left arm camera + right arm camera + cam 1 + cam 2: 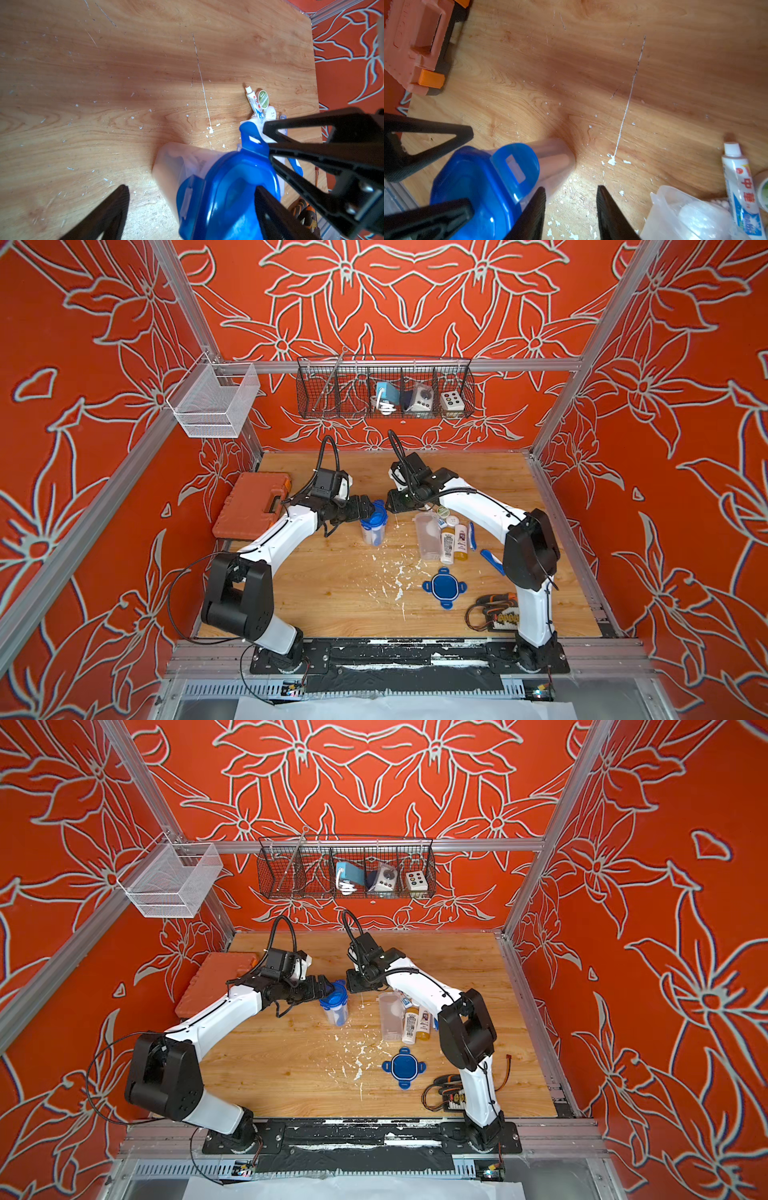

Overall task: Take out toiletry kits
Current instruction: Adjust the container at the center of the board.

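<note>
Left gripper (191, 188) closest to lens: jaws wide, straddling the lidded tub (176, 162) at its blue lid (228, 187), one finger (108, 212) well clear of the wall, nothing gripped. Right gripper (571, 188) roughly half spread, empty, one finger (533, 212) just beside the lid's raised tab (517, 166). Tub stands upright in the middle of the surface (332, 593); lid blocks kit one (376, 533), a blue-white blur through the wall. Kit two (411, 1025) lies loose toward the right edge beside an open tub (428, 537) on its side, right forearm (478, 510) overhanging it. Count: 2 tubs, 2 blue lids (loose lid (444, 587) nearer front edge), 1 white bottle (447, 545), 1 amber bottle (462, 556), 1 green tin (264, 99), 1 tube (254, 104), 2 toothbrushes (471, 533). Orange tool case (253, 506) at left edge, cable bundle (494, 610) near front-right corner.
</note>
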